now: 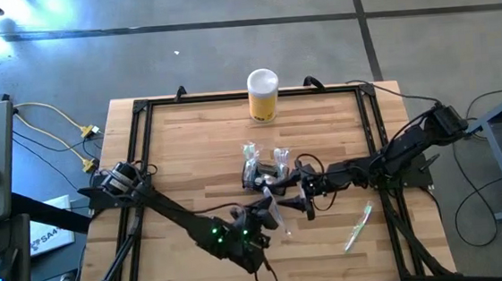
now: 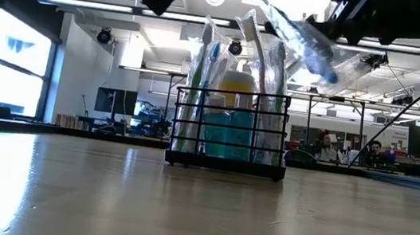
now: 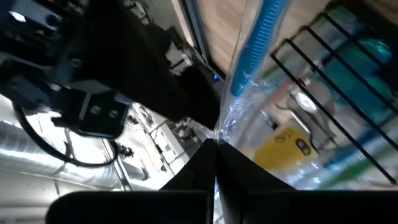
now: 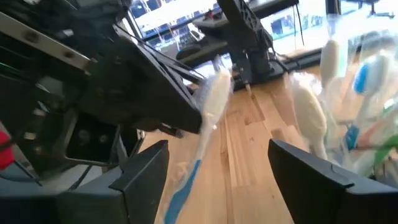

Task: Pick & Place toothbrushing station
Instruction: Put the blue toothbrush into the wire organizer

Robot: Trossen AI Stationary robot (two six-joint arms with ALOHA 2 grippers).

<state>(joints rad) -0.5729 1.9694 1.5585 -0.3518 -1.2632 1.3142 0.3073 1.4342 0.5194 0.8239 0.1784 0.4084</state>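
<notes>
The wooden tabletop (image 1: 189, 145) carries everything. At its centre stands the toothbrushing station (image 1: 264, 172), a black wire-mesh caddy with wrapped brushes upright in it. A yellow cylinder with a white lid (image 1: 263, 96) sits at twelve o'clock from it, near the far edge. The left pincer (image 1: 266, 213), at six o'clock of the caddy, is pinched tight on a wrapped blue toothbrush (image 3: 255, 43). The right pincer (image 1: 302, 190), at four o'clock, gapes wide, holding nothing. A loose wrapped toothbrush (image 1: 358, 227) lies further out, around four o'clock.
</notes>
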